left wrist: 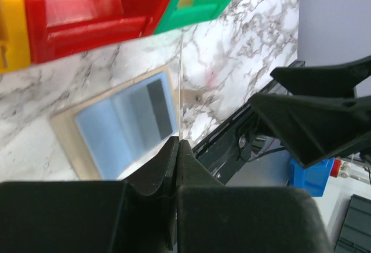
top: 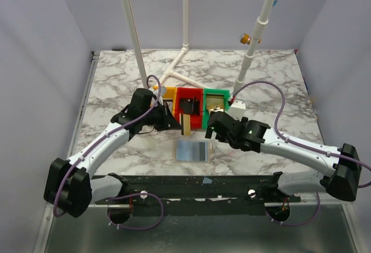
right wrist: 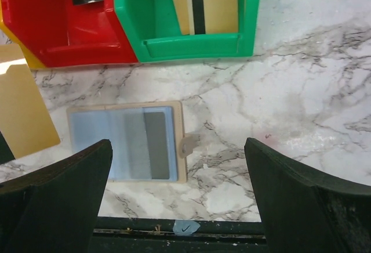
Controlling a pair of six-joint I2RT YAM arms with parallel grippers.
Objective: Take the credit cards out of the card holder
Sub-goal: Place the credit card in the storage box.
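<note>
Left gripper pinches gold card upright by red tray.
Card holder lies open on table below it, long axis left-right; right gripper spread wide to its right, farther back.

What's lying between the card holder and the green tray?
Nothing, just bare marble table between card holder and green tray, shown in the right wrist view.

Left arm: extends forward and inward from its base | left tool: fingers pressed together on a gold-tan card, edge-on to its wrist camera | right arm: stretched inward from the right | right tool: fingers spread wide, pointing downward.
</note>
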